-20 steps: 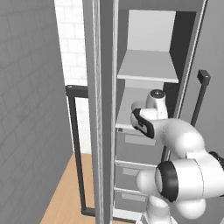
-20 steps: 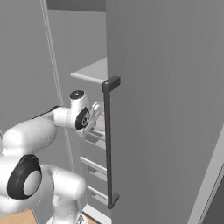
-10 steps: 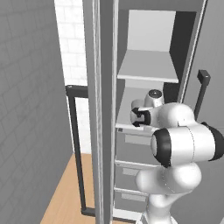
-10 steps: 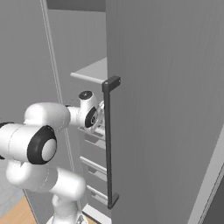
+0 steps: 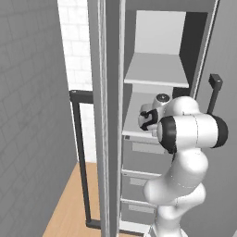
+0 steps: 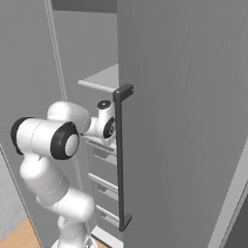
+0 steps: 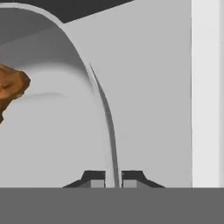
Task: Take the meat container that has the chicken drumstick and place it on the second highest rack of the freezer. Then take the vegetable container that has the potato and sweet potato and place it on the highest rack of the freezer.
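Hand [image 7: 113, 177] pinches the meat container [image 7: 52, 127] wall inside the freezer [image 5: 157, 74]; drumstick [image 7: 12, 85] upper left. Release and vegetable container remain.

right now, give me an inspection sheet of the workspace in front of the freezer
surface: pale grey flat shelves inside the tall grey freezer, drawers below them
job's things: golden-brown chicken drumstick lying in a pale grey round-rimmed meat container; the freezer door's long black bar handle stands in front
clutter: nothing seen
grippers: two-finger tool shut on the container's thin rim, at the height of the second shelf from the top
cables: nothing seen
surroundings: grey tiled wall, wooden floor, black-handled open door to the left
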Tool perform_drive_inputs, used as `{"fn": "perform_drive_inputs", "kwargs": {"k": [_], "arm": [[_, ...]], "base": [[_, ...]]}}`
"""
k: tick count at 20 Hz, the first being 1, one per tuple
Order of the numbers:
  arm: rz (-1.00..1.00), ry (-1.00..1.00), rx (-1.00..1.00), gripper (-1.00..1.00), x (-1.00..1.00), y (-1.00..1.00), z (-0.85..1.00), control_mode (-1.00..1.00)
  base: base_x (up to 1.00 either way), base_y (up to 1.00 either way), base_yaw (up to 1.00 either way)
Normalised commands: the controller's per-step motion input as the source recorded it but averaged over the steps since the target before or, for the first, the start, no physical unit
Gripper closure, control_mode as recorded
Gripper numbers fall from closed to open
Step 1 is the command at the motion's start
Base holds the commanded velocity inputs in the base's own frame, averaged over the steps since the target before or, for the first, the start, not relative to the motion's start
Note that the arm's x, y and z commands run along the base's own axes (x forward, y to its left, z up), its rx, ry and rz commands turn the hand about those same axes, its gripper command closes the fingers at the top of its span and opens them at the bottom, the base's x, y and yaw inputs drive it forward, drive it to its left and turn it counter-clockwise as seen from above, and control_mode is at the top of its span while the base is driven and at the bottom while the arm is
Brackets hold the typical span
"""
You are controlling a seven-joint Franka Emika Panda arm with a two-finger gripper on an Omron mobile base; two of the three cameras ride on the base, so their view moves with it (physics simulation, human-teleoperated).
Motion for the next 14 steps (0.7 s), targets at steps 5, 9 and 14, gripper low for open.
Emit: {"fn": "perform_drive_inputs", "kwargs": {"k": [5, 9, 14], "arm": [[0.0, 0.0, 0.0, 1.0, 0.19, -0.09, -0.33, -1.0], [0.0, 0.0, 0.0, 1.0, 0.17, -0.01, -0.18, -1.0], [0.0, -0.01, 0.0, 1.0, 0.03, 0.0, -0.01, -1.0]], "base": [[0.0, 0.0, 0.0], [0.0, 0.0, 0.0], [0.0, 0.0, 0.0]]}}
